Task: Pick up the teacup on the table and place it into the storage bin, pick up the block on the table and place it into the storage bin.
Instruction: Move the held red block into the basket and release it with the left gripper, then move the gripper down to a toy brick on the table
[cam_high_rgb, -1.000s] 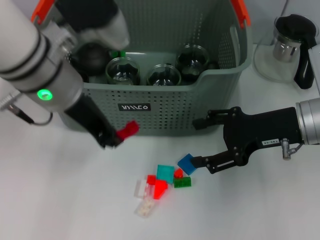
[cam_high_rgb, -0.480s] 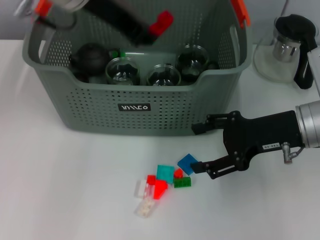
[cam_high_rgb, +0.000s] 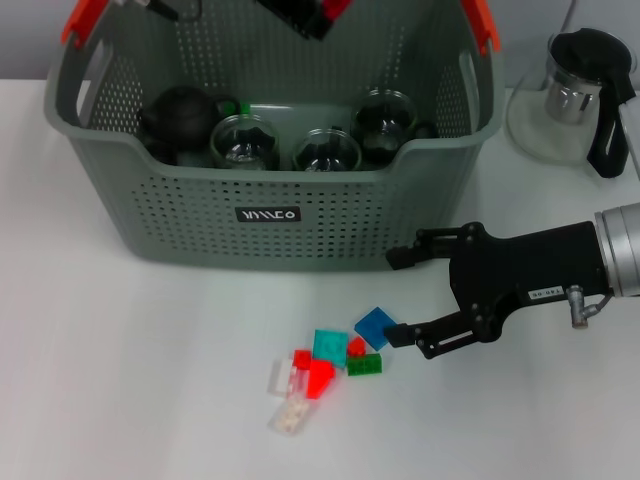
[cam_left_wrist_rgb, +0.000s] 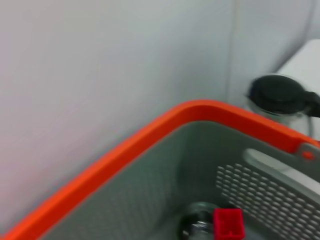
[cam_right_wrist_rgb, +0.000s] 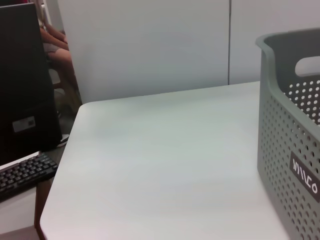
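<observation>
Overhead, my left gripper (cam_high_rgb: 322, 14) holds a red block (cam_high_rgb: 330, 10) pinched above the bin (cam_high_rgb: 300, 190) at twelve o'clock for dropping, while my right gripper (cam_high_rgb: 400, 295), jaws apart, has the blue block (cam_high_rgb: 375, 326) beside its lower fingertip.

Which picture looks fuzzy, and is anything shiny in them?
The left wrist view is fuzzy: the storage bin rim and the red block have soft edges. The head view is crisp, with light glinting off the glass cups in the bin. The right wrist view is clear on the table.
</observation>
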